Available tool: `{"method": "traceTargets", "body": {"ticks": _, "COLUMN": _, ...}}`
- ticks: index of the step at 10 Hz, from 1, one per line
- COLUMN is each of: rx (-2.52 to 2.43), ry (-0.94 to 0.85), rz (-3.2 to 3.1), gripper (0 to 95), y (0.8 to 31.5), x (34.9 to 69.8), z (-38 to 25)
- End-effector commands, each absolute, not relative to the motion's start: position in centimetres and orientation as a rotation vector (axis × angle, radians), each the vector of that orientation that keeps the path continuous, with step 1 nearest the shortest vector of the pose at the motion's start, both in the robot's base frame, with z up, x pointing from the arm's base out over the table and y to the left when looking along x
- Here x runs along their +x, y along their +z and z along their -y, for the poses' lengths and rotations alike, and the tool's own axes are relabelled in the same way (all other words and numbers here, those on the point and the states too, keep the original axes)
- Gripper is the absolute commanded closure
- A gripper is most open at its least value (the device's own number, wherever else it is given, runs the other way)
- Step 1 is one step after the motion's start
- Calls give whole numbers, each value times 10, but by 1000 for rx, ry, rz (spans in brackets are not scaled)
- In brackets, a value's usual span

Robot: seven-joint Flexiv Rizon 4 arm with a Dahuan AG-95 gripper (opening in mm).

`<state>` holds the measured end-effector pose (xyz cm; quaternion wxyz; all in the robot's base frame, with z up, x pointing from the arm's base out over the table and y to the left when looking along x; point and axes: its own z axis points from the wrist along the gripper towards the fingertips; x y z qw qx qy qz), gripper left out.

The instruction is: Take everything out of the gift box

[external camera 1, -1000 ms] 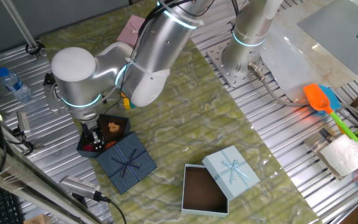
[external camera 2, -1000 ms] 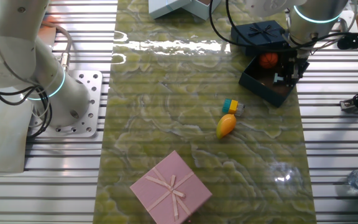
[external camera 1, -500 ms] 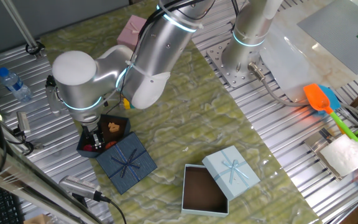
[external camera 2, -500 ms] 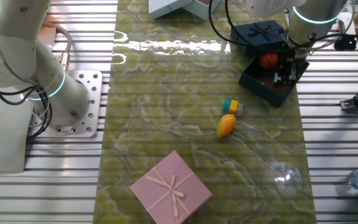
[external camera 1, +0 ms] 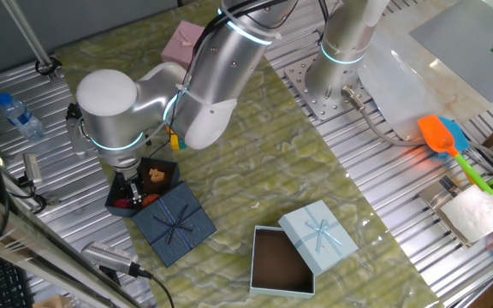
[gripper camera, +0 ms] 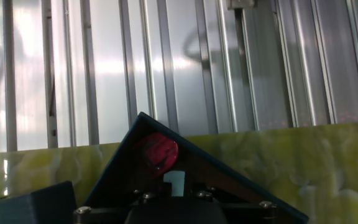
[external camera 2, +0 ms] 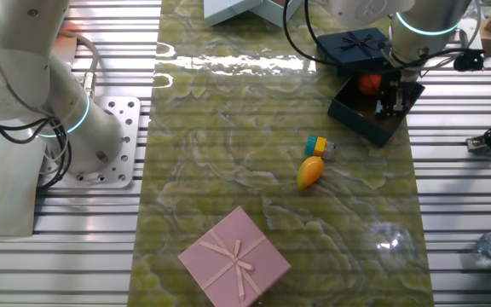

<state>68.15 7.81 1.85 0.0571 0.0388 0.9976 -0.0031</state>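
The navy gift box (external camera 1: 115,198) stands open at the table's edge, with its ribbon-tied lid (external camera 1: 175,222) leaning beside it. My gripper (external camera 1: 132,190) reaches down inside the box (external camera 2: 358,115); its jaws are too dark to read. An orange toy (external camera 2: 366,83) and a red toy (gripper camera: 156,151) lie in the box, the red one in a corner just ahead of the fingers. A yellow toy (external camera 2: 309,171) and a teal-and-yellow piece (external camera 2: 315,145) lie out on the table.
A pink box (external camera 2: 235,256) sits farther along the table. A light blue box (external camera 1: 281,261) with a brown inside stands open, its lid (external camera 1: 319,233) against it. Ribbed metal borders the mat, and a water bottle (external camera 1: 20,115) lies there. A second arm's base (external camera 2: 101,141) is bolted at the side.
The arm has shifted a little sideways over the gift box, the gripper staying down inside it. The toys on the table have not moved.
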Motion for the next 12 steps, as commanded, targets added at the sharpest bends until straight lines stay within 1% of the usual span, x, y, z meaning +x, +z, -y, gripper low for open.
{"method": "traceTargets", "body": {"ticks": 1, "rx": 124, "ry": -10, "rz": -3027, "gripper": 950, "y": 18, "x": 682, "z": -79}}
{"method": "traceTargets", "body": {"ticks": 4, "rx": 124, "ry": -16, "rz": -3026, "gripper": 950, "y": 19, "x": 682, "z": -79}}
{"method": "traceTargets", "body": {"ticks": 8, "rx": 90, "ry": -23, "rz": -3042, "gripper": 950, "y": 41, "x": 681, "z": -73}}
{"method": "traceTargets", "body": {"ticks": 12, "rx": 70, "ry": -20, "rz": -3070, "gripper": 950, "y": 70, "x": 670, "z": -71}}
